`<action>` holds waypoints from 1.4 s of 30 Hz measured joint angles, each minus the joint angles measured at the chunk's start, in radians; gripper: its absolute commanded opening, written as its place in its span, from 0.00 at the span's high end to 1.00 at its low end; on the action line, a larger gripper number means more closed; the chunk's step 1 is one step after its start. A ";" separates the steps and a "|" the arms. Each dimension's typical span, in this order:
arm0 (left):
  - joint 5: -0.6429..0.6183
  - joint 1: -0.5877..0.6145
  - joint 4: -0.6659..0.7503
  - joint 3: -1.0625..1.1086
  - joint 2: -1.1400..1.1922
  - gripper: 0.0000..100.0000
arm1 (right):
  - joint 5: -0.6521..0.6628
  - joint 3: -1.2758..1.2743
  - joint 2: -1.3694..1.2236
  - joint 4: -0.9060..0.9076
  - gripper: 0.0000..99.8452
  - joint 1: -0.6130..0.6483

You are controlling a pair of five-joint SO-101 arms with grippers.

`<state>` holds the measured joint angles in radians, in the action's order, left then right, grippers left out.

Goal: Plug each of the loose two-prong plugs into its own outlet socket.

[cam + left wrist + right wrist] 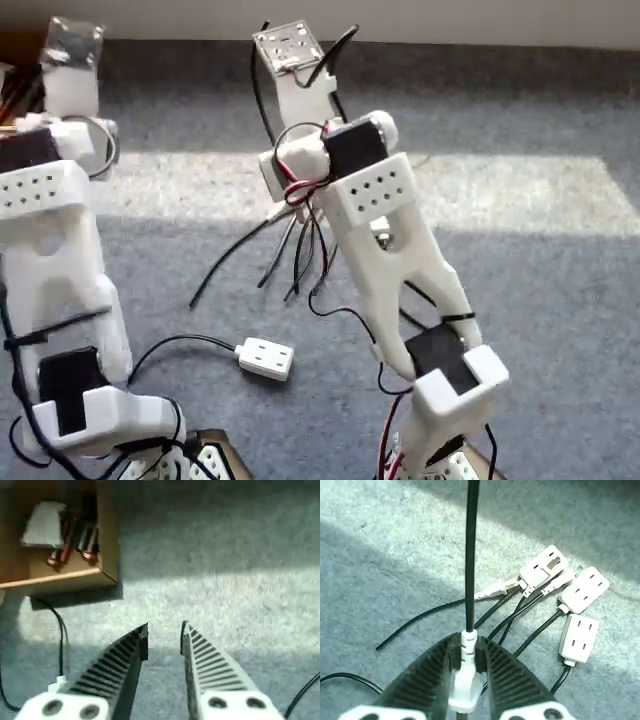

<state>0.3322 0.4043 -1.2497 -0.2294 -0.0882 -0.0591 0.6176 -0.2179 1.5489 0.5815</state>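
Left gripper (165, 628), jaws apart, above grey carpet (240, 590); cardboard box (65, 578) nearby, contents unclear.

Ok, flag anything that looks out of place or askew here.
Nothing looks damaged. Three of the outlet blocks lie skewed at different angles, and their black cords cross in a tangle with a loose plug lying among them. The right gripper has its fingers shut on a second plug.

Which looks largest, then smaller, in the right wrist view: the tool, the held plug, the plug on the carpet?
1. right tool
2. held plug
3. plug on the carpet; farther off, so unsure.
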 measured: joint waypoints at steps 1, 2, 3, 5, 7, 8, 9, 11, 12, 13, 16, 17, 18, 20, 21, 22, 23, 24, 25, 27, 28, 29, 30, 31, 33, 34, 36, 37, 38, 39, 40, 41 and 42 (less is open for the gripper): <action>-0.009 0.000 -0.060 -0.091 -0.017 0.79 | -0.005 0.012 -0.020 0.000 0.99 -0.005; -0.014 -0.002 -0.123 -0.169 -0.040 0.76 | -0.006 0.018 -0.032 0.000 0.99 -0.011; -0.018 -0.002 -0.193 -0.226 -0.063 0.72 | -0.012 0.023 -0.041 0.000 0.99 -0.018; -0.026 -0.023 -0.345 -0.279 -0.112 0.65 | -0.060 0.029 -0.044 0.000 0.99 -0.035; -0.029 -0.046 -0.466 -0.267 -0.153 0.59 | -0.132 0.034 -0.044 0.000 0.99 -0.058; -0.029 -0.051 -0.489 -0.236 -0.175 0.58 | -0.164 0.034 -0.044 0.000 0.99 -0.069; -0.029 -0.055 -0.502 -0.193 -0.203 0.58 | -0.190 0.035 -0.044 0.000 0.99 -0.078; -0.029 -0.074 -0.511 -0.091 -0.269 0.59 | -0.215 0.035 -0.044 0.000 0.99 -0.087; -0.029 -0.101 -0.514 -0.034 -0.305 0.59 | -0.219 0.035 -0.044 0.000 0.99 -0.089; -0.029 -0.130 -0.516 0.023 -0.345 0.60 | -0.222 0.043 -0.044 0.000 0.99 -0.089; -0.029 -0.233 -0.517 0.192 -0.496 0.65 | -0.236 0.109 -0.044 0.031 0.99 -0.086; -0.029 -0.262 -0.517 0.252 -0.559 0.67 | -0.249 0.141 -0.044 0.049 0.99 -0.087; -0.029 -0.295 -0.519 0.318 -0.628 0.69 | -0.261 0.176 -0.044 0.077 0.99 -0.089; -0.029 -0.361 -0.509 0.457 -0.776 0.69 | -0.284 0.241 -0.044 0.138 0.99 -0.089; -0.029 -0.381 -0.482 0.529 -0.855 0.68 | -0.296 0.265 -0.044 0.155 0.99 -0.086; -0.029 -0.391 -0.446 0.609 -0.939 0.67 | -0.318 0.282 -0.044 0.166 0.99 -0.084; -0.029 -0.396 -0.404 0.687 -1.026 0.65 | -0.342 0.293 -0.044 0.169 0.99 -0.084; -0.029 -0.396 -0.359 0.775 -1.102 0.62 | -0.370 0.295 -0.044 0.170 0.99 -0.084; -0.029 -0.404 -0.307 0.867 -1.175 0.59 | -0.396 0.295 -0.044 0.170 0.99 -0.081; -0.029 -0.410 -0.203 1.040 -1.323 0.53 | -0.451 0.261 -0.044 0.170 0.99 -0.063; -0.029 -0.410 -0.155 1.129 -1.390 0.51 | -0.479 0.229 -0.044 0.170 0.99 -0.049; -0.029 -0.407 -0.112 1.212 -1.456 0.50 | -0.499 0.195 -0.044 0.170 0.99 -0.040; -0.029 -0.408 -0.084 1.278 -1.511 0.50 | -0.509 0.155 -0.044 0.169 0.99 -0.034; -0.029 -0.410 -0.066 1.330 -1.570 0.50 | -0.516 0.117 -0.044 0.161 0.99 -0.032; -0.029 -0.410 -0.037 1.384 -1.682 0.50 | -0.526 0.044 -0.044 0.129 0.99 -0.032; -0.029 -0.410 -0.018 1.393 -1.695 0.50 | -0.528 0.011 -0.044 0.110 0.99 -0.029; -0.029 -0.404 0.029 1.413 -1.715 0.50 | -0.531 -0.071 -0.044 0.069 0.99 -0.008; -0.038 -0.388 0.057 1.421 -1.714 0.50 | -0.532 -0.112 -0.044 0.049 0.99 0.006; -0.055 -0.377 0.089 1.430 -1.714 0.50 | -0.532 -0.147 -0.044 0.029 0.99 0.023; -0.068 -0.362 0.126 1.442 -1.712 0.50 | -0.532 -0.183 -0.044 0.006 0.99 0.038; -0.078 -0.350 0.164 1.456 -1.709 0.50 | -0.532 -0.216 -0.044 -0.017 0.99 0.055; -0.087 -0.341 0.203 1.471 -1.708 0.50 | -0.532 -0.244 -0.044 -0.037 0.99 0.071; -0.103 -0.331 0.242 1.488 -1.702 0.50 | -0.532 -0.272 -0.044 -0.054 0.99 0.087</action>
<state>0.2294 0.0729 -1.0073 1.2589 -1.7898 -0.5915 0.3460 -0.2624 1.4952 0.6690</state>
